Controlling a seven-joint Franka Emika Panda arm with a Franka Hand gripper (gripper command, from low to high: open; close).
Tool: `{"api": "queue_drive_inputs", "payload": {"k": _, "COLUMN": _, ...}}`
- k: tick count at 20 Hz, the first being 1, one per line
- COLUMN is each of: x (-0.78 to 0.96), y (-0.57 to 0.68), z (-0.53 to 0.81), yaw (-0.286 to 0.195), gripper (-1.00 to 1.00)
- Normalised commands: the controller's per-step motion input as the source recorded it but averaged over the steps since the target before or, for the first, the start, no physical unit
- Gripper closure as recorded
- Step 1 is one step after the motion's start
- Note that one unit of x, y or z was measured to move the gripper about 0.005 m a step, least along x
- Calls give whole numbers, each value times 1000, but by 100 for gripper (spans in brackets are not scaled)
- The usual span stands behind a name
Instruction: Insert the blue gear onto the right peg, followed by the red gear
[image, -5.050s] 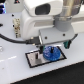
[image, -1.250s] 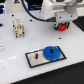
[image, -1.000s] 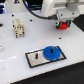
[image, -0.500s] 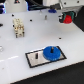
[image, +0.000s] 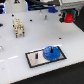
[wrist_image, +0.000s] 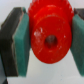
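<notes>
The flat, round, bright-blue plastic blue gear (image: 51, 52) now sits on the grey, black-edged rectangular plate (image: 34, 58) on the white tabletop (image: 20, 47), at the plate's end toward the exterior view's right, where the right peg is. That peg's dark tip shows through the gear's centre hole and the gear lies flat, so it looks fully seated. The thin dark left peg (image: 36, 55) stands bare.

The arm lifted away from the plate earlier and is now holding the smaller, round, bright-red plastic red gear (wrist_image: 50, 38) up toward the far corner at the exterior view's right, where it shows as a red patch (image: 69, 17) well apart from the plate. In the wrist view the gripper (wrist_image: 50, 40) is clamped on the red gear, its teal pads (wrist_image: 22, 42) pressing it from both sides, hub hole facing the camera.

By my reading the blue half of the task looks done and the red gear is in hand. What is left is to bring it back over the plate, line up its hole with the bare left peg, and lower it.
</notes>
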Motion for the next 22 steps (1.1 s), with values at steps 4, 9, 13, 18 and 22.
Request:
{"api": "queue_drive_inputs", "payload": {"k": 4, "x": 760, "y": -243, "z": 344, "yaw": 0, "gripper": 100}}
{"api": "queue_drive_inputs", "payload": {"k": 9, "x": 774, "y": -267, "z": 276, "yaw": 0, "gripper": 100}}
{"api": "queue_drive_inputs", "payload": {"k": 13, "x": 774, "y": -259, "z": 214, "yaw": 0, "gripper": 100}}
{"api": "queue_drive_inputs", "payload": {"k": 18, "x": 770, "y": -294, "z": 149, "yaw": 0, "gripper": 100}}
{"api": "queue_drive_inputs", "payload": {"k": 22, "x": 751, "y": -289, "z": 104, "yaw": 0, "gripper": 100}}
